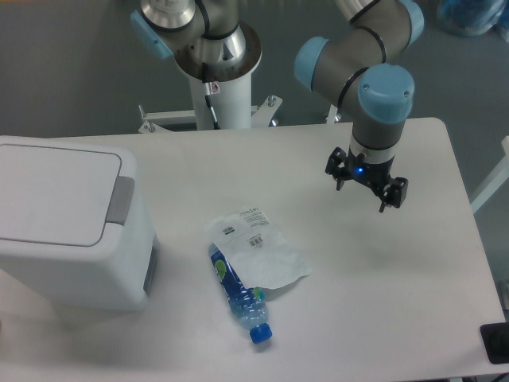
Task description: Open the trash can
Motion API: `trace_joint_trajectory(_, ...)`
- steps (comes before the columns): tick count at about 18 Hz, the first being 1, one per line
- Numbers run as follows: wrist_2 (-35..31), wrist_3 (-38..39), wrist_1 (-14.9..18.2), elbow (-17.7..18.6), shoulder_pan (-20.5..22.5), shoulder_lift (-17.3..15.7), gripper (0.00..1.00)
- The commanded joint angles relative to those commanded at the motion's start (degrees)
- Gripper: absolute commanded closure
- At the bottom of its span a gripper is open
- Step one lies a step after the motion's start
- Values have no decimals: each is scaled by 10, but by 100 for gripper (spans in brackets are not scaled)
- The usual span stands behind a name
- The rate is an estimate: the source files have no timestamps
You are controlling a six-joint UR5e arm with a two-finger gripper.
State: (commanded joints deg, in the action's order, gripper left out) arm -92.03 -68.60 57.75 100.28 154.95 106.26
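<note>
**Lid Down, Fingers Spread Over Bare Tabletop**

Poised above the right part of the white table (413,318): the gripper (367,189), fingers parted and grasping nothing, a small blue light glowing at its wrist. Suspended from a grey arm (354,60) with pale blue joint caps, reaching in from the top edge of the overhead view.

Far off to the left in the view, at the table's edge: the trash can (71,223), a large white boxy bin with rounded corners. Flat lid (52,191) closed and level. Grey push tab (121,200) set in the rim on the side facing the gripper, well apart from both fingers.

Between gripper and bin, lower in the view: a clear plastic bottle (238,294) lying on its side, blue label along its body, blue cap pointing toward the near edge. Lying beside the bottle's upper end and touching it: a crumpled transparent wrapper (258,247) bearing a printed label.

Behind the table, up and to the left in the view: the white pedestal (227,95) carrying the arm's base, bolted to a grey floor.
</note>
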Motion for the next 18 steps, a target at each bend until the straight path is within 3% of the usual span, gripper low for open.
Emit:
trace_joint_trajectory(6,36,63,10,-5,-32,-7,0)
trace_joint_trajectory(10,75,150,42,-30,-65,-19,0)
trace_joint_trajectory(15,140,207,181,-121,-88,-21,0)
trace_joint_trajectory(18,165,262,231,-182,-112,-15,0)
